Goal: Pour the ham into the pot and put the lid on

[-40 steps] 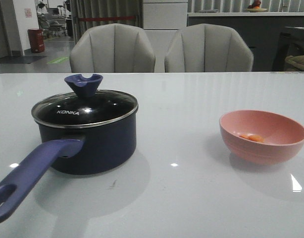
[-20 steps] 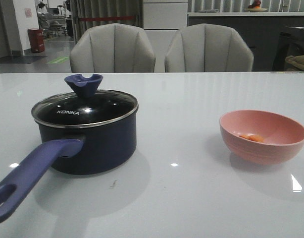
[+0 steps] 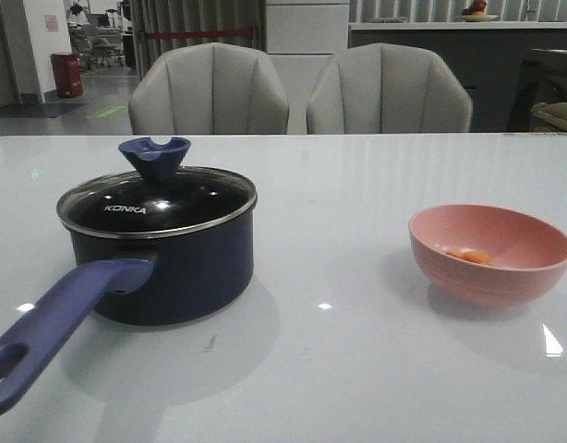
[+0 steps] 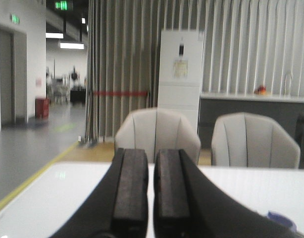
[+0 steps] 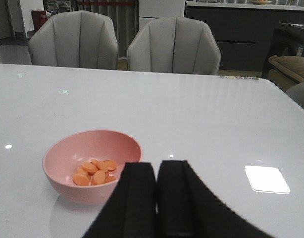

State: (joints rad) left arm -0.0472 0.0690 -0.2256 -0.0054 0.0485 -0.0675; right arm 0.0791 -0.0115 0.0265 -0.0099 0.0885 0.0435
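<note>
The dark navy pot (image 3: 173, 268) stands at the left of the table, its purple-blue handle (image 3: 53, 328) pointing to the front left. The glass lid (image 3: 157, 205) with the blue knob (image 3: 155, 157) sits on the pot. The ham (image 3: 470, 256) lies as several orange-pink slices in a pink bowl (image 3: 489, 253) at the right; both also show in the right wrist view, ham (image 5: 95, 172) in bowl (image 5: 92, 163). My right gripper (image 5: 157, 171) is shut and empty, held beside the bowl. My left gripper (image 4: 151, 158) is shut and empty above the table. Neither gripper shows in the front view.
Two grey chairs (image 3: 210, 90) (image 3: 389, 89) stand behind the table's far edge. The blue knob's edge (image 4: 280, 220) shows low in the left wrist view. A bright light reflection (image 5: 267, 178) lies on the table beside the right gripper.
</note>
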